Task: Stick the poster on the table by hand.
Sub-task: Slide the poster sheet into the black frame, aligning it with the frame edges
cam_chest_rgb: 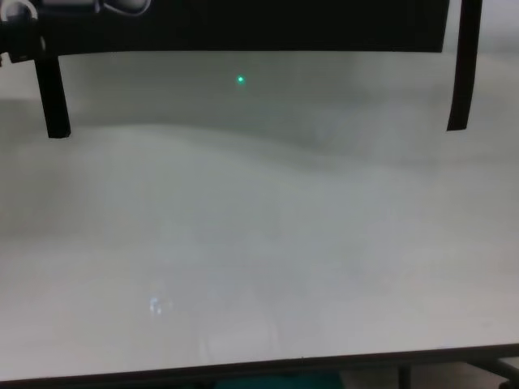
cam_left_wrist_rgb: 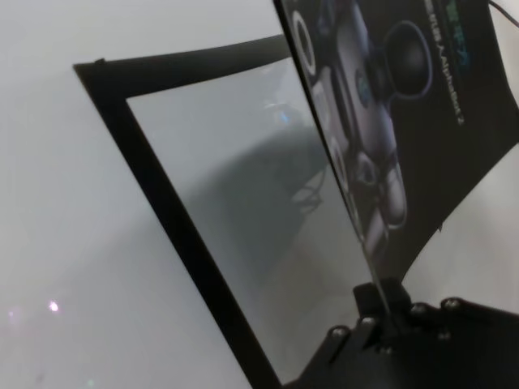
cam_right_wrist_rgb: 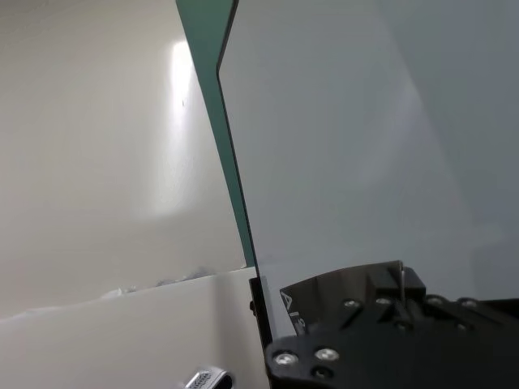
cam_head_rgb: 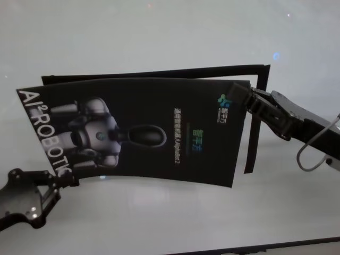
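Observation:
The poster (cam_head_rgb: 149, 133) is a black glossy sheet with a grey-white robot picture and white "ROBOTIC" lettering. It hangs slightly bowed above the white table (cam_head_rgb: 159, 223), held at both ends. My left gripper (cam_head_rgb: 66, 182) is shut on its near left corner, by the lettering. The left wrist view shows that gripper (cam_left_wrist_rgb: 385, 312) pinching the poster's (cam_left_wrist_rgb: 405, 97) thin edge. My right gripper (cam_head_rgb: 241, 98) is shut on the poster's right end near its far corner. It also shows in the right wrist view (cam_right_wrist_rgb: 401, 292).
Narrow black strips lie on the table under the poster: one along the far side (cam_head_rgb: 159, 73) and one down the right (cam_head_rgb: 252, 138). They show in the left wrist view (cam_left_wrist_rgb: 170, 211) and chest view (cam_chest_rgb: 53, 97). The table's dark front edge (cam_chest_rgb: 243, 366) is near.

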